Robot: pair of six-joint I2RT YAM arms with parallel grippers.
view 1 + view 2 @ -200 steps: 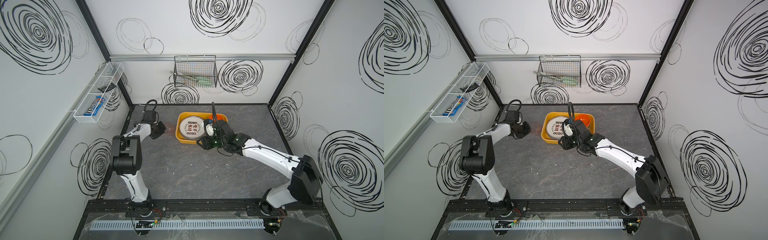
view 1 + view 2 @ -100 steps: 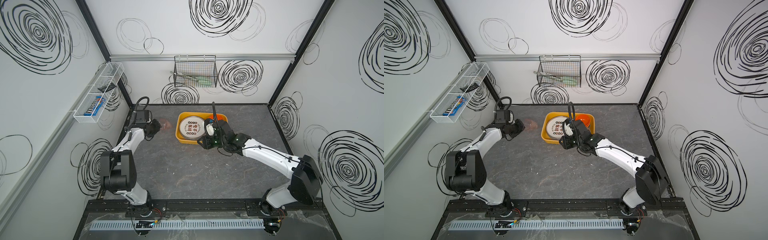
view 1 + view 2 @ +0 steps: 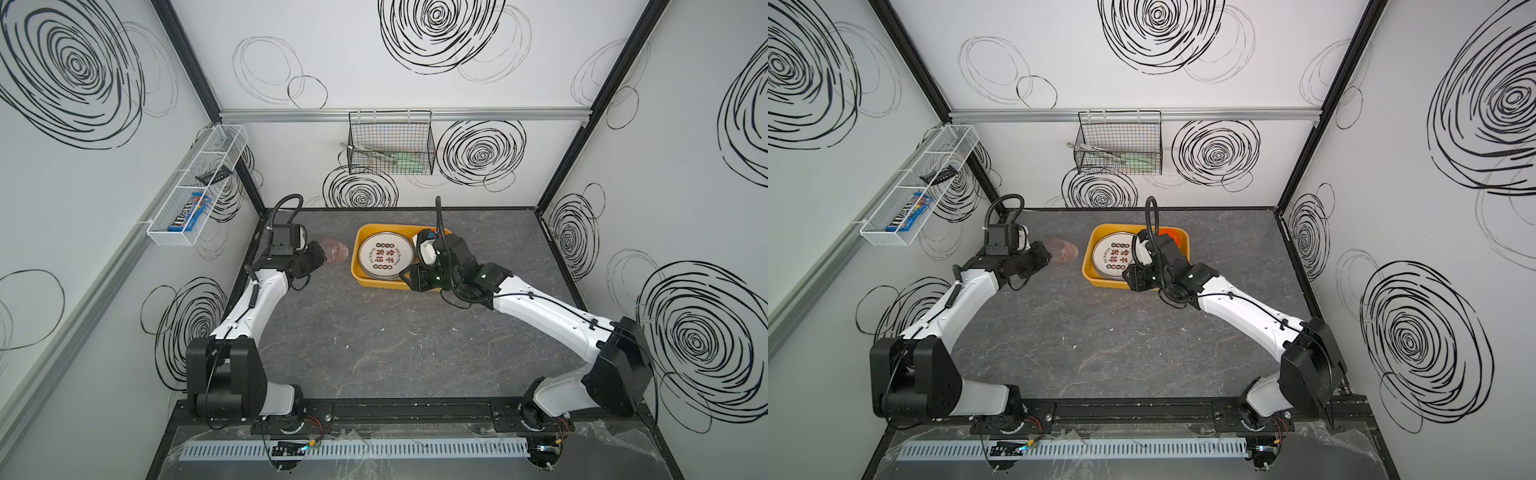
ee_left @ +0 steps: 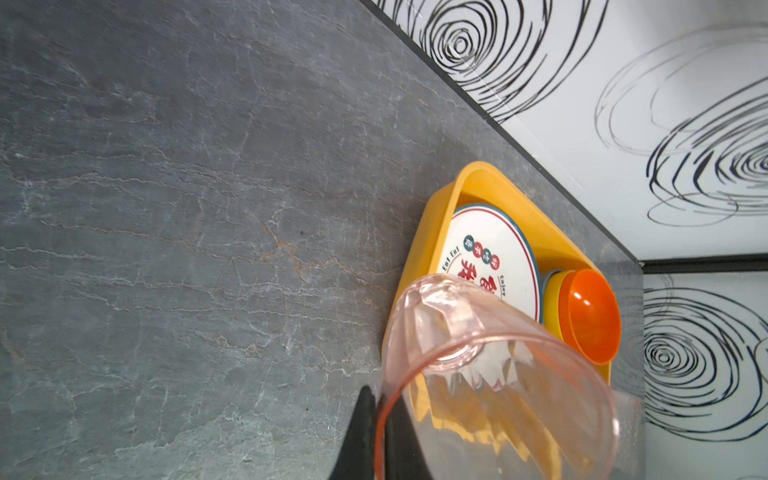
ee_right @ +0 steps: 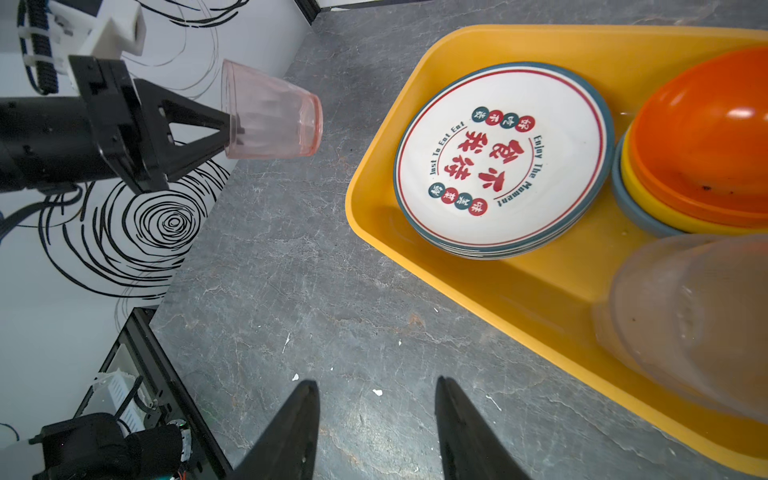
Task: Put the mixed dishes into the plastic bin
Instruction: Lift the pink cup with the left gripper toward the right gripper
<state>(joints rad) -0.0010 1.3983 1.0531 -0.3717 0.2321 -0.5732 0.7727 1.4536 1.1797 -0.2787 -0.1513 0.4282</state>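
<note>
My left gripper (image 4: 376, 395) is shut on the rim of a translucent pink cup (image 4: 478, 353). It holds the cup on its side above the table, just left of the yellow plastic bin (image 3: 357, 274); both top views show the cup (image 3: 334, 251) (image 3: 1063, 249). The bin holds a stack of white plates (image 5: 503, 158) with red-black characters. Beside them are nested bowls with an orange bowl (image 5: 706, 124) on top, and a clear cup (image 5: 690, 320) lies on its side. My right gripper (image 5: 376, 384) is open and empty over the table by the bin's near wall.
A black wire basket (image 3: 390, 145) hangs on the back wall above the bin. A white mesh shelf (image 3: 195, 187) with small packets is fixed to the left wall. The right arm (image 3: 540, 307) stretches across the right half of the grey table (image 3: 374, 345).
The left arm has drawn its elbow back and up, while its gripper keeps the pink cup left of the bin. The right gripper's jaws have opened wider.
</note>
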